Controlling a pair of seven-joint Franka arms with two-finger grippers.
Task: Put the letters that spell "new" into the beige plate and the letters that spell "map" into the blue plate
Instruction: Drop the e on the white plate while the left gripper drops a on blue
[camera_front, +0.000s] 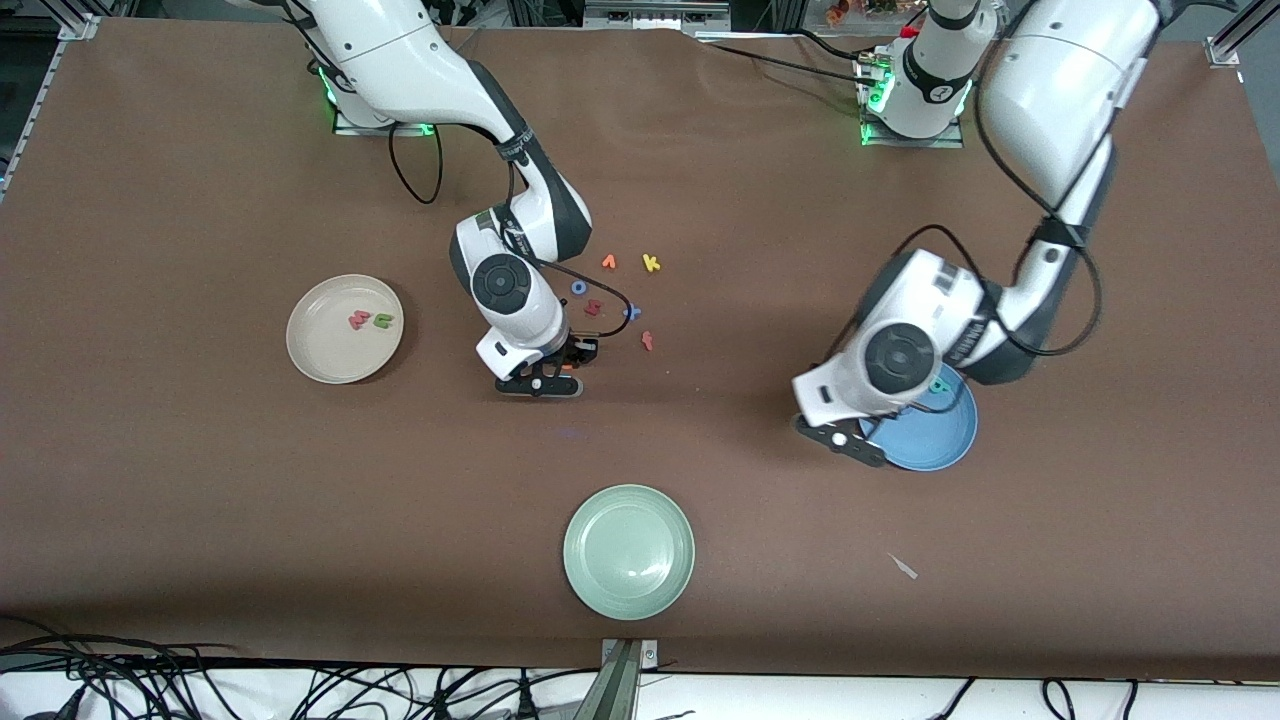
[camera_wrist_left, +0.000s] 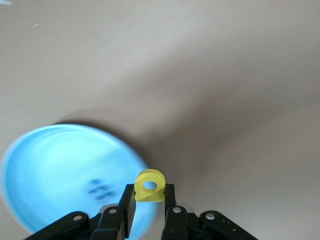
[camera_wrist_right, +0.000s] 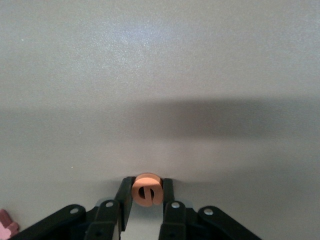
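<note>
While the left gripper (camera_wrist_left: 149, 200) pinches the yellow a (camera_wrist_left: 149, 186), the right gripper (camera_wrist_right: 146, 200) pinches the orange e (camera_wrist_right: 146, 190).

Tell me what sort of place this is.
Probably a robotics lab: two arms bolted to a brown table, cables along its edges, toy foam letters and plates like the blue plate as props.

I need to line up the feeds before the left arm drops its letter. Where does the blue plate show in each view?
Front view: the blue plate lies toward the left arm's end of the table, partly covered by the left arm's wrist.
Left wrist view: the blue plate fills the lower corner beside the left gripper, which is shut on the yellow a.
Right wrist view: not in it.
Shared landmark: the plate's rim beside the left gripper.
</note>
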